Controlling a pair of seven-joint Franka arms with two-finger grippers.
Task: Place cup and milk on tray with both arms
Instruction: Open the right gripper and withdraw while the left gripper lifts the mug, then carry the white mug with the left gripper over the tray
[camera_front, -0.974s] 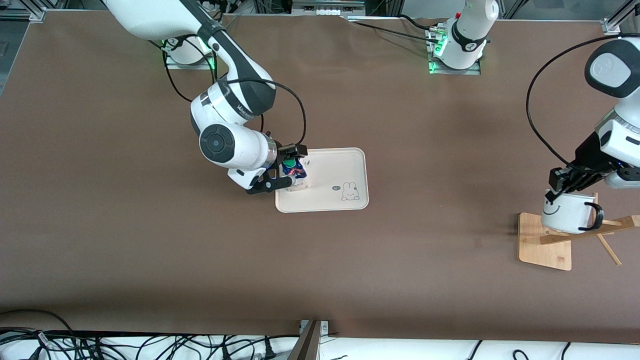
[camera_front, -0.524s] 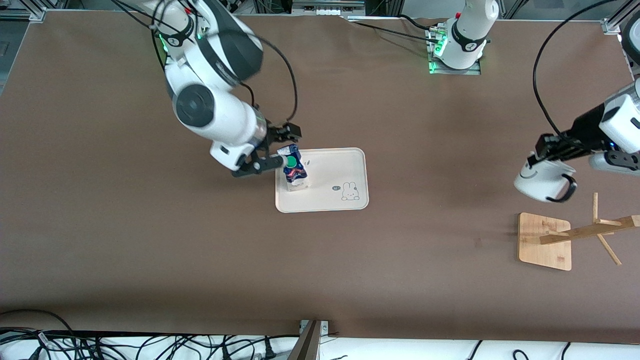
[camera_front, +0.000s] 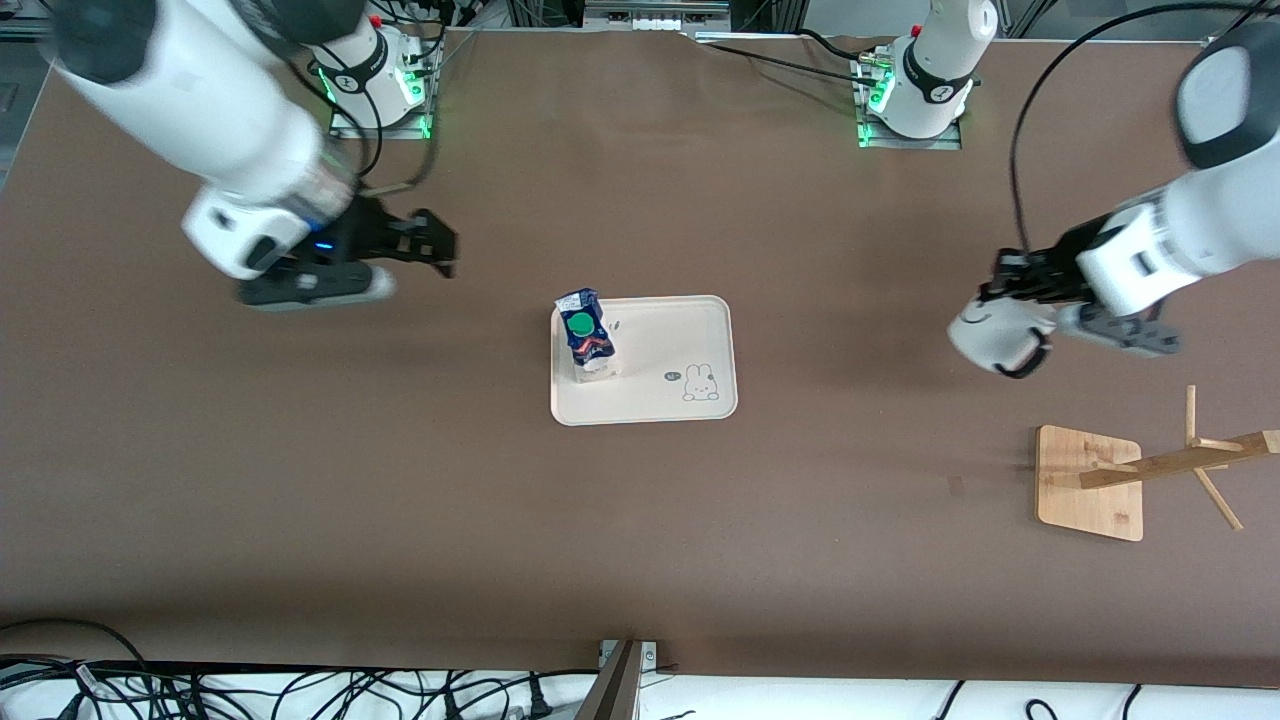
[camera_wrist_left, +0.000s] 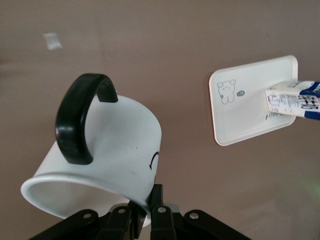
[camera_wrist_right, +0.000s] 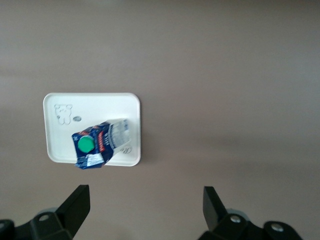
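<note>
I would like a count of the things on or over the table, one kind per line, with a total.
Mug: 1, held by the left gripper over the table
Milk carton: 1, standing on the tray
Tray: 1
Wooden rack: 1
Total: 4
The right gripper is open and holds nothing.

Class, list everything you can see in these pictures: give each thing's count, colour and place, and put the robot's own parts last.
milk: one, dark blue carton with green cap, upright on the tray, at its right-arm end.
tray: one, cream, mid-table.
cup: one, white with black handle, held in the air over bare table between tray and rack.
wooden rack: one, light wood, toward the left arm's end.
table: one, brown.
left gripper: black, shut on the cup.
right gripper: black, open, over bare table.
</note>
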